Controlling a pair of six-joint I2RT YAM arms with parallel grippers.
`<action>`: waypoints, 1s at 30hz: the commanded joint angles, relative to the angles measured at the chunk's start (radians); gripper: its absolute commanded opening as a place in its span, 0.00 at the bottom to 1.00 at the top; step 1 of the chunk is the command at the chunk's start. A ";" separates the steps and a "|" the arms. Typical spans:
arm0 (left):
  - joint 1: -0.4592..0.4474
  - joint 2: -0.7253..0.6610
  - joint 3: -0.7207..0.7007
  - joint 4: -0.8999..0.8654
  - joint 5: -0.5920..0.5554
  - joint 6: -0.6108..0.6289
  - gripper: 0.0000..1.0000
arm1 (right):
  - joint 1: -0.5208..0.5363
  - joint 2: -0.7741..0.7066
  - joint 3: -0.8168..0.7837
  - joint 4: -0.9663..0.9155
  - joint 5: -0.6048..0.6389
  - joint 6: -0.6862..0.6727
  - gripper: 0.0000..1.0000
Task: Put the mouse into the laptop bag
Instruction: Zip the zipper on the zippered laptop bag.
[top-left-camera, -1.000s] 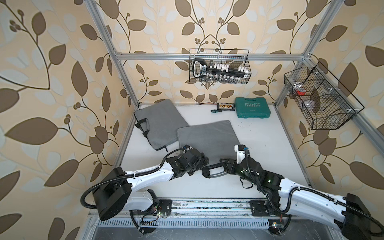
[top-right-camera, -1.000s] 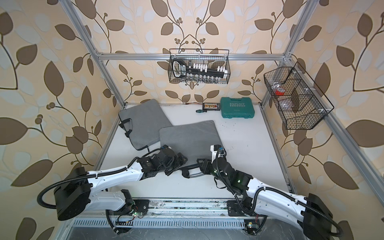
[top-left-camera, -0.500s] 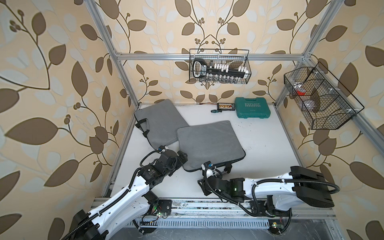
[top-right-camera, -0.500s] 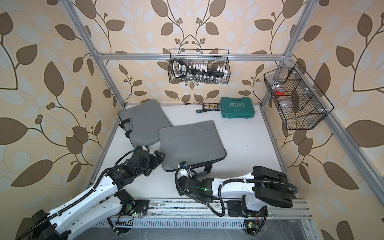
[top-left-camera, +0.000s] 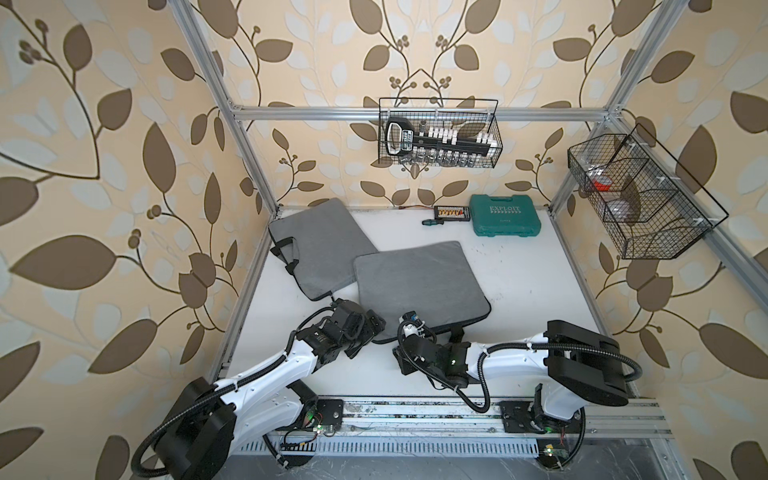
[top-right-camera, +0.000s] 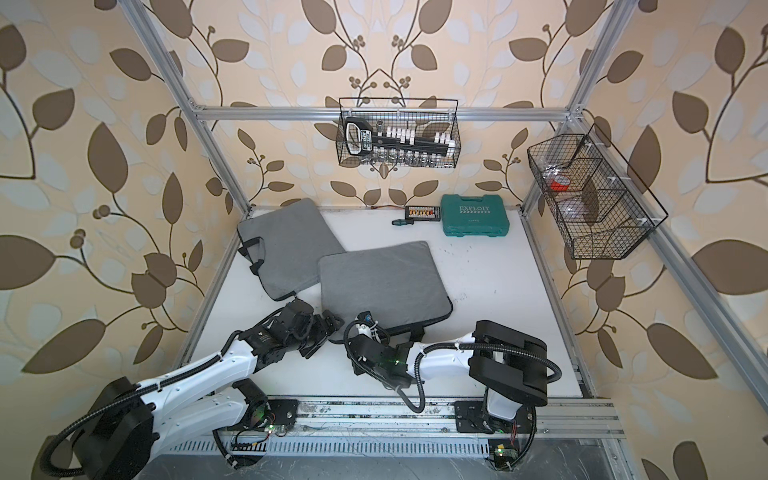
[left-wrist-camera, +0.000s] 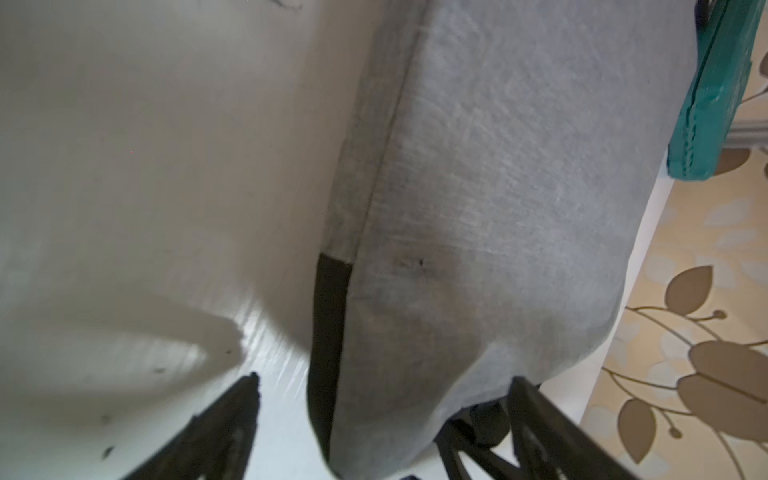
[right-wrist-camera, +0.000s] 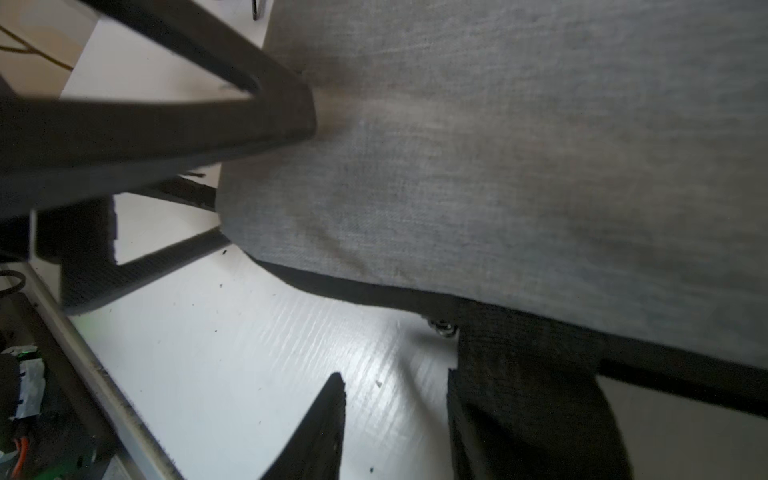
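Both gape, empty: L tool astride front bag corner; R tool nearby; rear bag behind.

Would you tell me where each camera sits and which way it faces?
Both top views: high in front, looking down on the white tabletop; both arms show.
Left wrist: low, facing the nearer grey fabric laptop bag's corner; left gripper shows.
Right wrist: low, facing that bag's near edge; right gripper shows.
Shared: all see that bag.

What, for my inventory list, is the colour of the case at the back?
Teal green with pale lettering; the case shows best in a top view.
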 joint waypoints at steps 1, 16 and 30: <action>0.007 0.064 0.019 0.118 0.055 -0.008 0.47 | -0.004 0.015 -0.007 0.015 0.006 -0.019 0.41; 0.008 -0.013 0.162 -0.049 0.031 0.008 0.01 | -0.049 -0.010 -0.100 0.143 -0.023 -0.060 0.52; 0.008 -0.019 0.179 -0.064 0.030 0.003 0.00 | -0.109 0.043 -0.091 0.327 -0.164 -0.106 0.49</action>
